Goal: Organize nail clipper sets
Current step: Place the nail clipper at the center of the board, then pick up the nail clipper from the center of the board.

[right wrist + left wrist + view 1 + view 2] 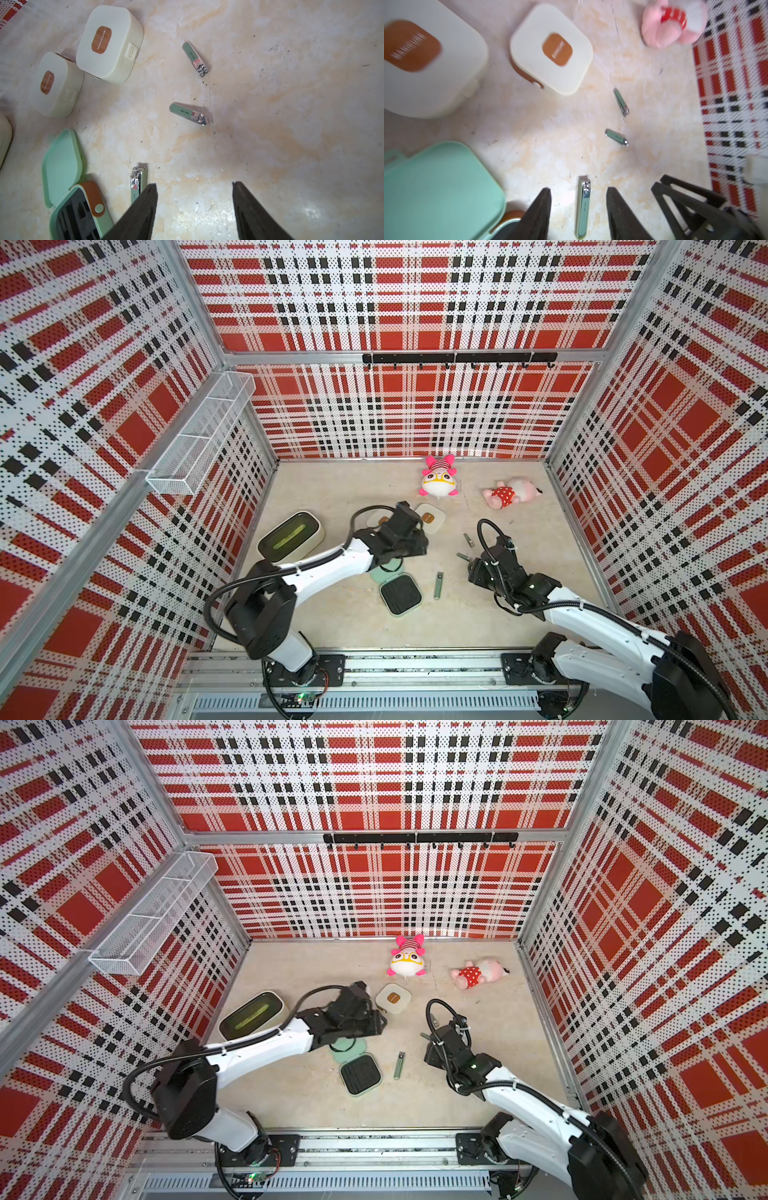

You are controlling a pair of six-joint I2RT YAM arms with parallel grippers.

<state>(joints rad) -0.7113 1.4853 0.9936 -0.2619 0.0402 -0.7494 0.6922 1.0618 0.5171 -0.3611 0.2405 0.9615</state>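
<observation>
Nail clipper sets, on tabletop (340, 614): mint case (60, 164) lies open, insert (76, 214) bared, likely to receive clippers; two cream cases (110, 43) shut nearby; left tool (578, 188) part-open, empty, lined on long clipper (439, 585); right tool (194, 184) wide, empty, near two short clippers (189, 113).

A small clipper (189, 113) was shiny metal. A cream case (108, 45) and the mint case (60, 164) looked like smooth plastic. The pink toy (662, 27) was soft cloth. The table (291, 104) looked glossy.
</observation>
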